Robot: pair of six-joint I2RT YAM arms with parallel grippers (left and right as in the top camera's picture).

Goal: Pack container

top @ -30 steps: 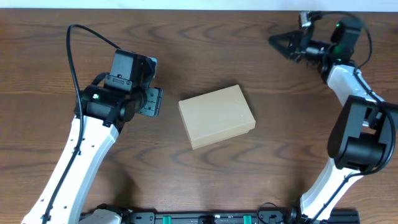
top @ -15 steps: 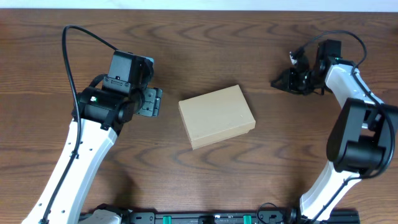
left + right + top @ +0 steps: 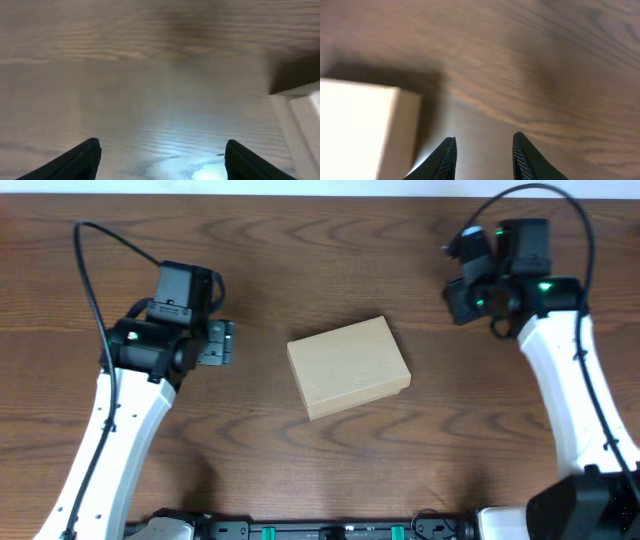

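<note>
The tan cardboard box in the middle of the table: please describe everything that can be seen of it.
The tan cardboard box is plain, unprinted and rectangular, with its flap lid closed. It lies near the centre of the dark wooden table, turned slightly askew to the table's edges. Only the table touches it; the left gripper and right gripper stand apart from it.

I am looking down on a dark brown wooden table (image 3: pixel 320 470), its grain running sideways; light is glaring off it.

arms (image 3: pixel 112 438): white links, black joints | cables (image 3: pixel 88 280): black | lights (image 3: pixel 545 287): green | gripper fingers (image 3: pixel 79 161): black
</note>
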